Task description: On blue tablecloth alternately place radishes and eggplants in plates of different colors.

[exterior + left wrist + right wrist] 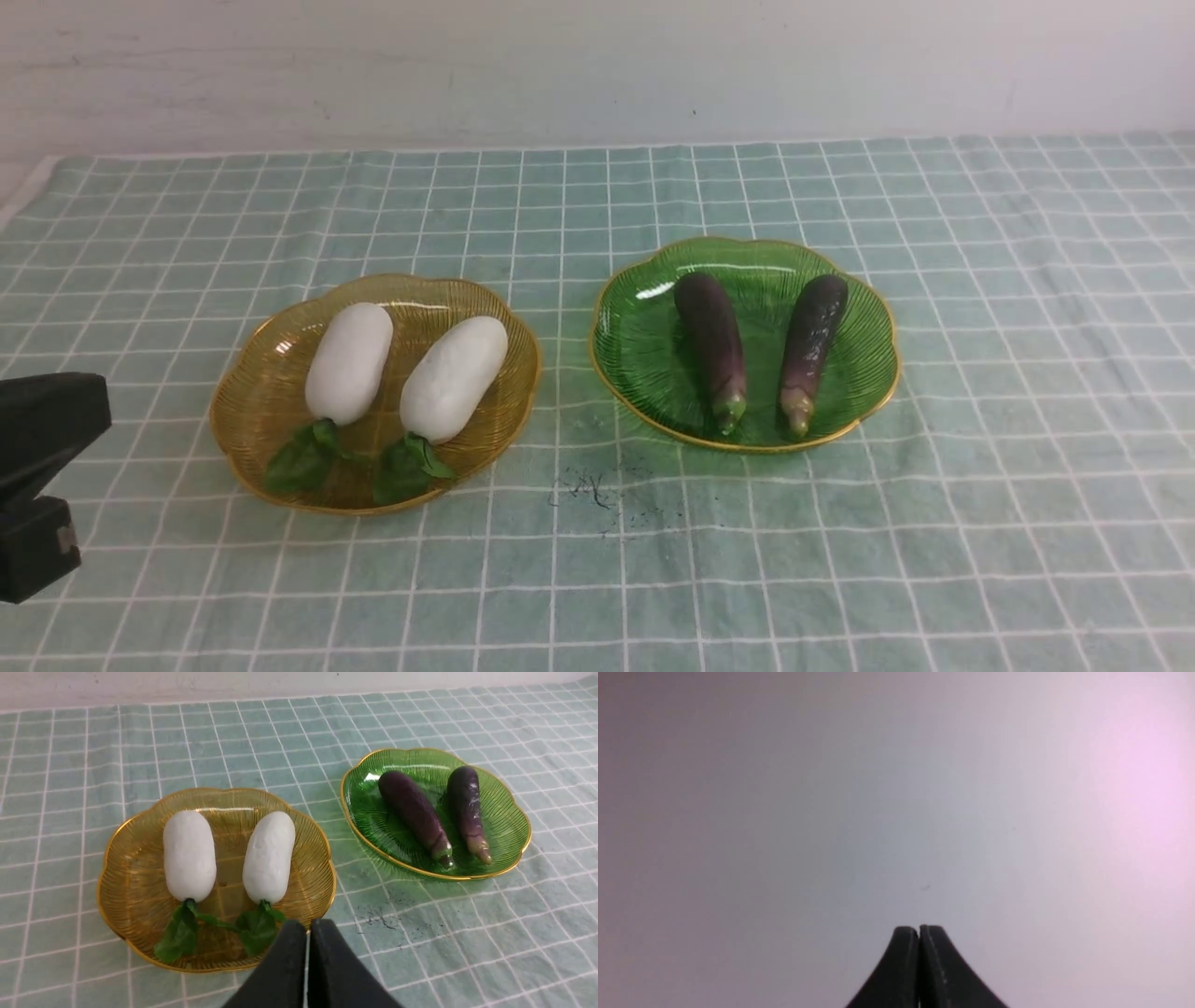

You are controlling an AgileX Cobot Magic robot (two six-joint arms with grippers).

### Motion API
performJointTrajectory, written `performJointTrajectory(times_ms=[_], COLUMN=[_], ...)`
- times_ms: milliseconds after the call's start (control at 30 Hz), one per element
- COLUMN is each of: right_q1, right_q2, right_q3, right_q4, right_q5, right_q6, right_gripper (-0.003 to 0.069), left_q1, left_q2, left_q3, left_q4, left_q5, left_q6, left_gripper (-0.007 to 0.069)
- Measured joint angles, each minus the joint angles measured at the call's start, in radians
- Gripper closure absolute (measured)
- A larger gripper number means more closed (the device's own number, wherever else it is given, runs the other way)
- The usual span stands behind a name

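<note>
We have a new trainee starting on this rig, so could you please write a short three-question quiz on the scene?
1. Multiple choice: what lies in the green plate?
A) two radishes
B) two eggplants
C) one of each

2. True or false: the left gripper is holding something.

3. Fill in the blank: the two radishes with green leaves lie in the ____ plate, on the robot's left of the other one.

Key: 1. B, two eggplants; 2. False, its jaws are shut on nothing; 3. amber.
</note>
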Motion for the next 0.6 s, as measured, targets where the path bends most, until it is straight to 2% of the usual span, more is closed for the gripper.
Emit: performJointTrajectory(times_ms=[600], right_q1=[0.0], right_q2=[-0.001], right_q3=[0.009], right_q4=[0.004], right_q5=[-0.034], right_q6=[-0.001], right_gripper=[0.0673], left_q1=[0.0], left_q2=[-0.317], left_q3=[0.177], left_q4=[-0.014], left_q5=[-0.074], left_q6=[0.014], left_gripper=[0.0632])
